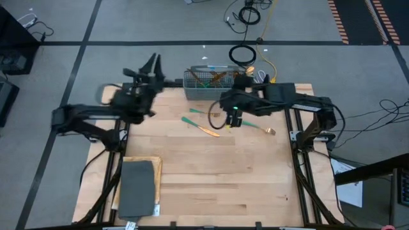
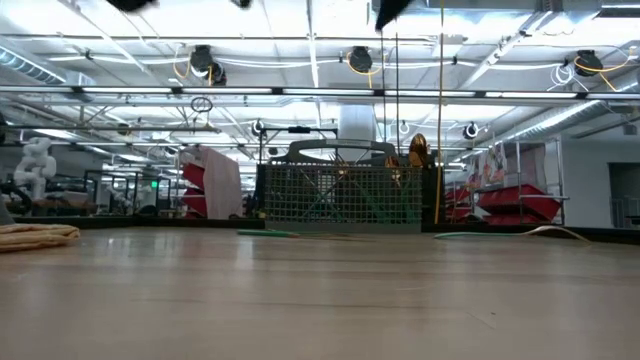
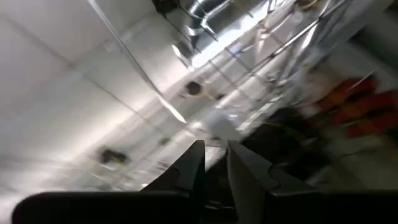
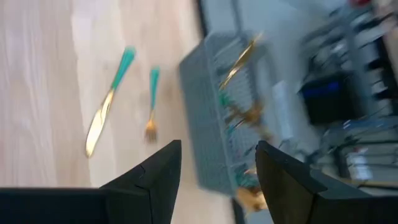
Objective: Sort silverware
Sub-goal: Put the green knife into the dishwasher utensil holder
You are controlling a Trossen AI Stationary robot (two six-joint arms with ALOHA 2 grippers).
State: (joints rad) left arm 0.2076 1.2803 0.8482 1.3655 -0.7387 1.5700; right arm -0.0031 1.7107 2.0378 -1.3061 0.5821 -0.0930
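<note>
The grey mesh caddy (image 1: 208, 83) stands at the table's far edge and holds several gold-and-teal pieces; it also shows in the right wrist view (image 4: 224, 130) and the low view (image 2: 340, 195). A knife (image 1: 199, 126) and a fork (image 1: 195, 110) lie flat on the table in front of it, as the right wrist view also shows for the knife (image 4: 107, 102) and the fork (image 4: 151, 102). Another piece (image 1: 261, 128) lies further right. My right gripper (image 1: 223, 106) is open and empty above the table, right of the knife and fork. My left gripper (image 1: 152, 64) is raised at the far left, pointing up, with a narrow gap between its fingers (image 3: 214, 163) and nothing in it.
A dark grey flat slab on a wooden board (image 1: 137, 188) lies at the near left. The board's edge shows at the left in the low view. Cables (image 1: 246, 54) lie on the floor beyond the caddy. Bare wood fills the table's middle and near right.
</note>
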